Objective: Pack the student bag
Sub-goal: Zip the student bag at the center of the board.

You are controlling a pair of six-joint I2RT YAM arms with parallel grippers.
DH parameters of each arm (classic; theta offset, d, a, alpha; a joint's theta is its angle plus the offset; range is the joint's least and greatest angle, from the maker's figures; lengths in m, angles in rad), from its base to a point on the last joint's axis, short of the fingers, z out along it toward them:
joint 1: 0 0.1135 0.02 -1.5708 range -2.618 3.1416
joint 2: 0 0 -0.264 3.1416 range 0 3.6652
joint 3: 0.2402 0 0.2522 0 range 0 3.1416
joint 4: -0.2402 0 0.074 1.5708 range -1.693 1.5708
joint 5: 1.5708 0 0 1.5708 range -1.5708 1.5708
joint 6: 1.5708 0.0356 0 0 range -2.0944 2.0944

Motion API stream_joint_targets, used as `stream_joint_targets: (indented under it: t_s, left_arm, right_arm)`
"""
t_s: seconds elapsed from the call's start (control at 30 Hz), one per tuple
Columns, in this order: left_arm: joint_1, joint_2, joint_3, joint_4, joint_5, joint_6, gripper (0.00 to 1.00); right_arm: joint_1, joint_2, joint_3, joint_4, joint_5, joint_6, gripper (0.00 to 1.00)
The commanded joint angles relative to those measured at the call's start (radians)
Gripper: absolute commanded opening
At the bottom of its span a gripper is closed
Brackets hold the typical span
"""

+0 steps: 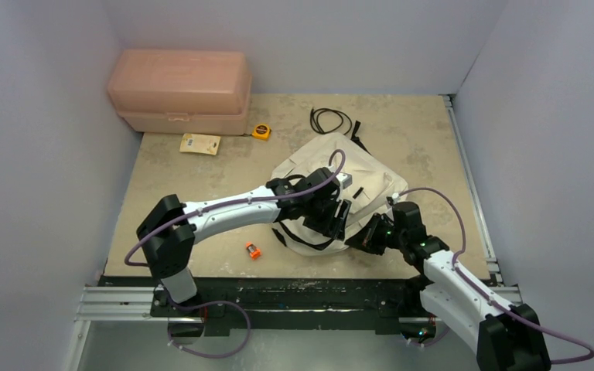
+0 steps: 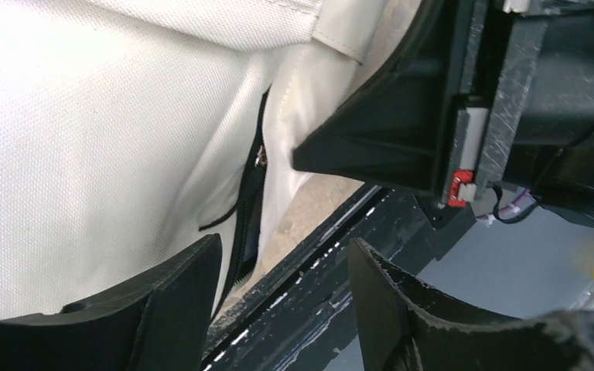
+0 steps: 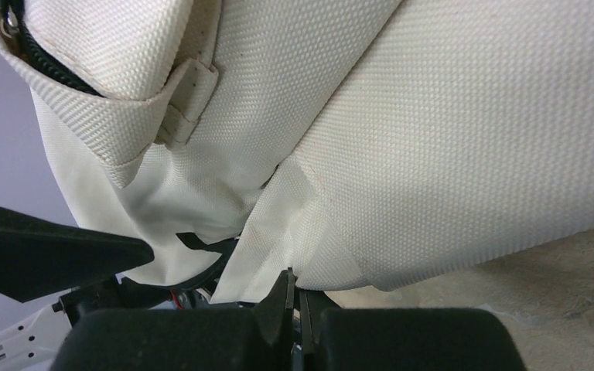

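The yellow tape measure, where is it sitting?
In the top view, the yellow tape measure lies far back on the table, just right of the pink box near its front corner, with a yellowish packet on its left.

The cream soft student bag (image 3: 433, 116) is coarse woven cloth, matt. The pink rectangular box (image 1: 179, 85) looks like smooth, faintly translucent plastic. The beige mottled surface (image 1: 201, 179) is matt, stone-like and scuffed.
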Motion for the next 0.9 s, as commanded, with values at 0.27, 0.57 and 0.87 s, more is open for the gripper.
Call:
stream_joint_targets:
  t_s: [0.27,0.57,0.87]
  left_arm:
    - [-0.011,0.124,0.095,-0.052,-0.041,0.096,0.59]
    - [-0.024,0.193,0.139,-0.079,-0.090,0.108,0.51]
    - [-0.023,0.103,0.044,0.010,-0.148,-0.106,0.53]
  right_arm:
    - [0.000,-0.012,-0.003,0.070,-0.004,-0.004,0.00]
    - [0.000,0.001,-0.005,0.082,-0.009,-0.015,0.00]
    - [0.001,-0.007,-0.004,0.083,-0.015,-0.016,0.00]
